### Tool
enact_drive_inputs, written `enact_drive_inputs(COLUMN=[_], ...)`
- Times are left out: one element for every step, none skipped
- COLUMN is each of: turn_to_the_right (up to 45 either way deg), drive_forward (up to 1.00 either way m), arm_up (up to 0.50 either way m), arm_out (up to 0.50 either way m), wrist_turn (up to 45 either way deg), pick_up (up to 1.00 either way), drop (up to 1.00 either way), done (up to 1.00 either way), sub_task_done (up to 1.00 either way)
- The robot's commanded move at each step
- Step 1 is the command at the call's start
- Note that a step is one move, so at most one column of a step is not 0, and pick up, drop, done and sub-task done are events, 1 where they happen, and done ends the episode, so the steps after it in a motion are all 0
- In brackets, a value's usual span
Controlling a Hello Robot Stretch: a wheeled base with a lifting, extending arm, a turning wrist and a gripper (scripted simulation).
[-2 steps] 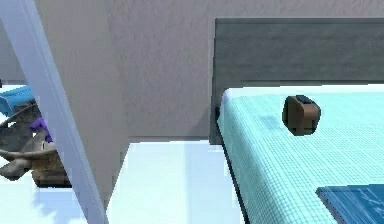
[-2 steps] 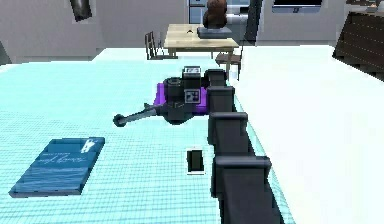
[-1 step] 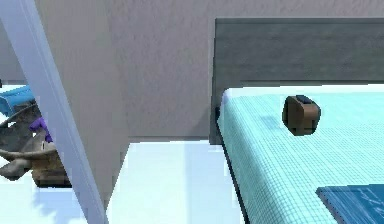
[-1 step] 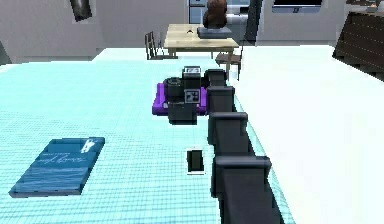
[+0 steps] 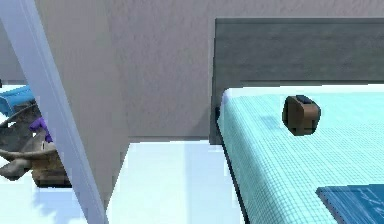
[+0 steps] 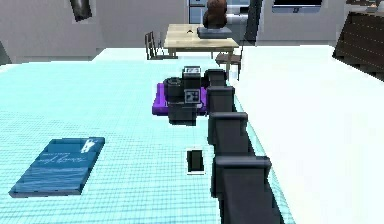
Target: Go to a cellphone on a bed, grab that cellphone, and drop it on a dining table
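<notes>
One flat black cellphone [image 6: 196, 160] lies on the bed [image 6: 110, 110], on its pale turquoise, finely checked cover, just beside the dark, square-stepped arm [image 6: 232, 140]. The arm stretches across the bed. The gripper [image 6: 176, 94] sits at a purple thing [image 6: 158, 104]; whether it holds anything cannot be told.

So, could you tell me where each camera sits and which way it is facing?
Forward view: on the robot, looking ahead and somewhat down at the bed, its headboard and a wall.
Arm side view: on the robot's body, looking out sideways across the bed toward a far table; the arm and gripper reach over the bed, a phone beside the arm.
Shared: the bed and the blue book.
</notes>
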Motion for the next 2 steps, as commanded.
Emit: enact_drive_inputs(turn_to_the_right=[0.0, 0.0], drive_forward=[0.0, 0.0], arm_up=[-0.3, 0.0], arm_out=[0.0, 0.0], wrist_turn=[0.0, 0.0], pick_up=[0.0, 1.0], drop=[0.0, 0.0], done=[0.0, 0.0], sub_task_done=[0.0, 0.0])
